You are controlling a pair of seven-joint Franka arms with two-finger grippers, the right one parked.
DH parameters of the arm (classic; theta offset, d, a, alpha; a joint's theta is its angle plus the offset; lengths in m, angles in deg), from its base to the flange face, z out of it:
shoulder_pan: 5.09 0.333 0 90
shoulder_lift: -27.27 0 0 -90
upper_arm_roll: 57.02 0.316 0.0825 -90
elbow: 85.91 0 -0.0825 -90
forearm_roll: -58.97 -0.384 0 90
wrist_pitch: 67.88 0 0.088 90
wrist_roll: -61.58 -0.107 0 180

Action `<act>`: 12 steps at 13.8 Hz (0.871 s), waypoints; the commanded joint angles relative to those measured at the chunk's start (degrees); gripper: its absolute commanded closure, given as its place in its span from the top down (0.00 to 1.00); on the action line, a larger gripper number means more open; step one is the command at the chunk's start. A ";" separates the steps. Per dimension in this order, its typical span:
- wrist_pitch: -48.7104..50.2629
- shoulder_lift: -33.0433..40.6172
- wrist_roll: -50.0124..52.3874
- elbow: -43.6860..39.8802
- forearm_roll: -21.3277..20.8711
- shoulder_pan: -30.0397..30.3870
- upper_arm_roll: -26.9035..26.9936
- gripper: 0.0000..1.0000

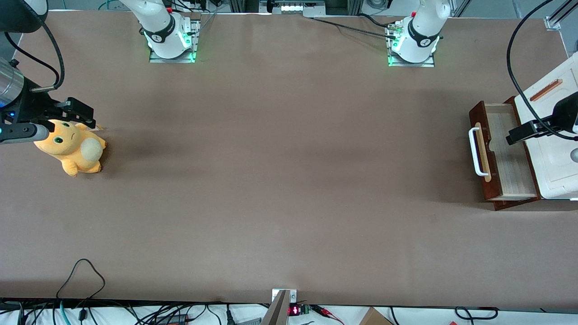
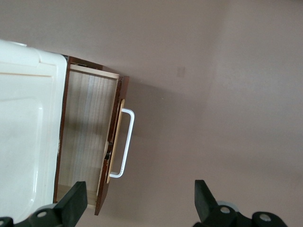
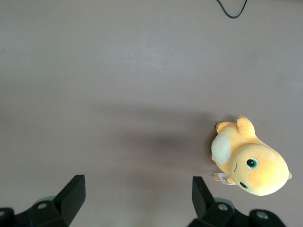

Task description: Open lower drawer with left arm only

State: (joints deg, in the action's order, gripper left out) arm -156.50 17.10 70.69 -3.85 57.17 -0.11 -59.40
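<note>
The dark reddish-brown wooden lower drawer with its white loop handle is seen pulled out from the white cabinet. Bare brown table lies in front of the handle. The slim black gripper is held above the drawer, fingers spread wide, touching nothing. An orange plush toy is kept toward the parked arm's end.

The left arm is glossy white, with a black band and green lights at its base. Its gripper, above the open drawer, is matte black with wedge-shaped fingers set wide apart. A black cable trails from it.
</note>
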 commanded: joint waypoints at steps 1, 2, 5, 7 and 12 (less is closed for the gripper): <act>2.38 0.58 -7.31 -1.55 -0.31 1.96 -1.31 1.00; 4.31 1.19 -9.52 -1.64 -0.13 2.57 -1.40 1.00; 4.95 1.81 -10.51 -2.70 0.66 2.58 -1.92 1.00; 4.95 3.65 -10.51 -2.52 4.41 2.22 -2.01 1.00; 3.81 6.64 -12.01 1.79 4.79 2.58 -2.01 1.00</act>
State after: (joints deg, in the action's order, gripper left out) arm -152.00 22.44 60.34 -4.59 60.47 1.70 -61.10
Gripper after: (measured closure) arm 0.000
